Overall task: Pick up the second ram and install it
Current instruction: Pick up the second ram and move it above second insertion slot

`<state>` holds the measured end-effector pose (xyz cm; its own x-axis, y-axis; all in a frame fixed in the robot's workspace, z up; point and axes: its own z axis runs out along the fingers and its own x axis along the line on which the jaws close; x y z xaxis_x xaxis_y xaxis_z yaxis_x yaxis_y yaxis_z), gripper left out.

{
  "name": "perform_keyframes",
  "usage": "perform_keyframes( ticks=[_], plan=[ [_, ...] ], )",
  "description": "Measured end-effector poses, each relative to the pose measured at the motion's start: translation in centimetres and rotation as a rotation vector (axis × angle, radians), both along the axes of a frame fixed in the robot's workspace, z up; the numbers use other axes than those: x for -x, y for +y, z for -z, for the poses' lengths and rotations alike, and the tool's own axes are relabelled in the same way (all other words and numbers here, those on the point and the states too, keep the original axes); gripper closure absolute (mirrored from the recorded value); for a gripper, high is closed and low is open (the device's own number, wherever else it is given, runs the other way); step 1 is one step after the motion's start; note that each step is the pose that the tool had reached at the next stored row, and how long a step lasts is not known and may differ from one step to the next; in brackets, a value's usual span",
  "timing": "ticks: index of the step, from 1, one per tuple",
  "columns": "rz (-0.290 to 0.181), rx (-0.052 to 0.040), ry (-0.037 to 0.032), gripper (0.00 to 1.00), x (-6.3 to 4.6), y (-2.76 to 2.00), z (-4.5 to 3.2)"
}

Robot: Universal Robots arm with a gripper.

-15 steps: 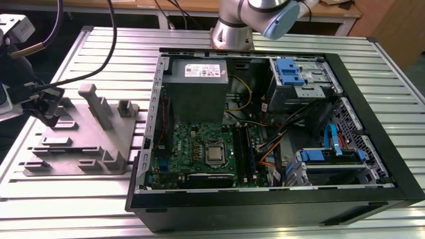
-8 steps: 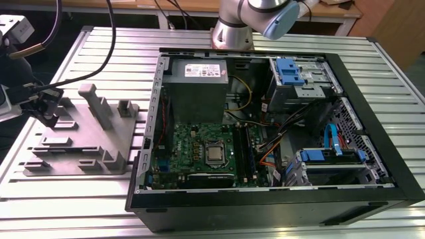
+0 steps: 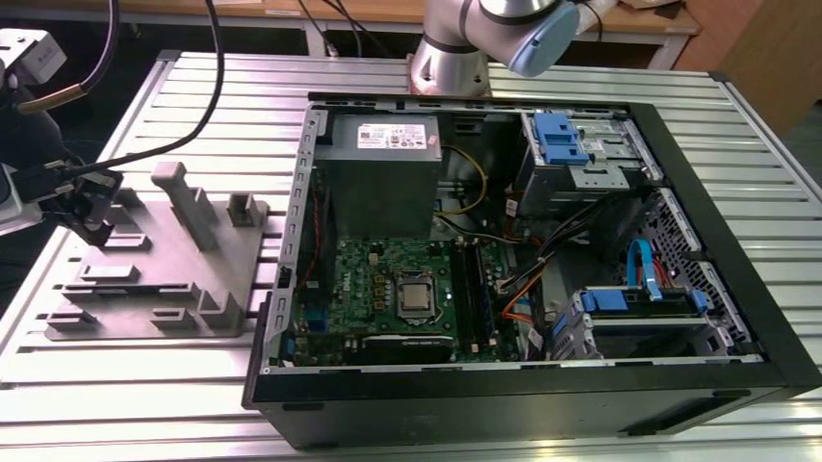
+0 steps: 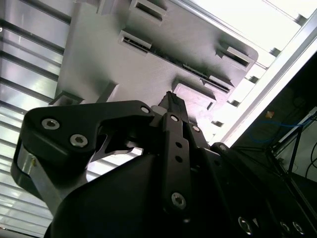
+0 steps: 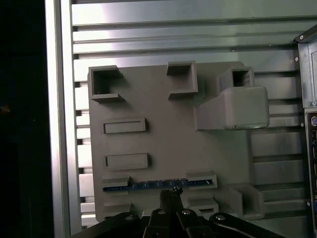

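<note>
- Nearest, the gripper (image 5: 170, 197) is hanging over the second ram (image 5: 143, 185) (closed).
- That ram is sitting in the grey fixture (image 3: 167, 279), at nine o'clock from the computer case (image 3: 514, 404) in the exterior view.

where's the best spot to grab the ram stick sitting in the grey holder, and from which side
Probably the middle of its long top edge, coming straight down from above. The ram stick stands on edge in a slot of the grey holder, both ends tucked into end blocks, so only the thin stretch between them looks open.
</note>
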<state>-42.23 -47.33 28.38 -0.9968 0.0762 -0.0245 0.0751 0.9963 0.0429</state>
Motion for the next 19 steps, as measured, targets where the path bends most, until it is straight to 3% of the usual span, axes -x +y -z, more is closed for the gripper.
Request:
perform_keyframes(
  ticks=[10,19],
  plan=[
    [-0.048,-0.0004,-0.0001,0.93,-0.01,-0.05,0.07],
    [-0.167,0.0002,0.0001,0.93,-0.01,-0.06,0.23]
  ],
)
